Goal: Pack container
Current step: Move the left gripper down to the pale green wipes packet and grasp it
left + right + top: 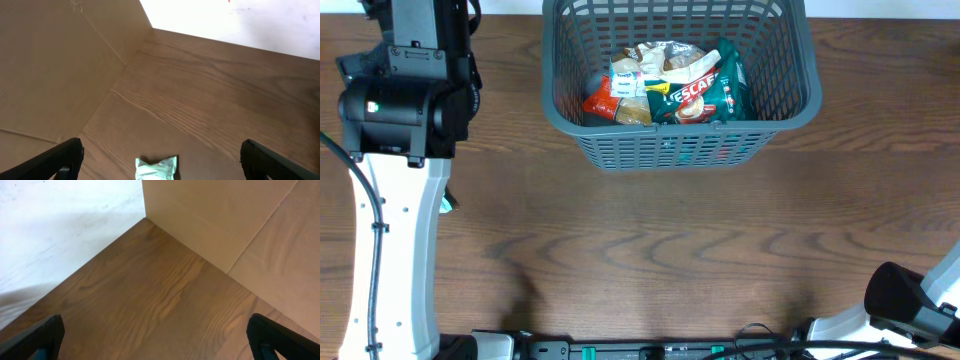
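The container (790, 110), a dark grey lattice basket, stands at the table's far middle. Inside it lie a green coffee pouch (712, 88), a red packet (602, 102) and some pale wrapped packets (660, 58). A small pale green packet (156, 168) lies on the wood; in the left wrist view it is below and between the wide-apart fingers of my left gripper (160, 161), which is open and not touching it. The overhead view shows just a corner of that packet (446, 204) beside the left arm. My right gripper (159, 341) is open over bare wood.
The left arm (405, 90) covers the table's left side. Part of the right arm (910, 300) sits at the near right corner. Brown cardboard walls (50, 65) and a white wall (60, 225) border the table's corners.
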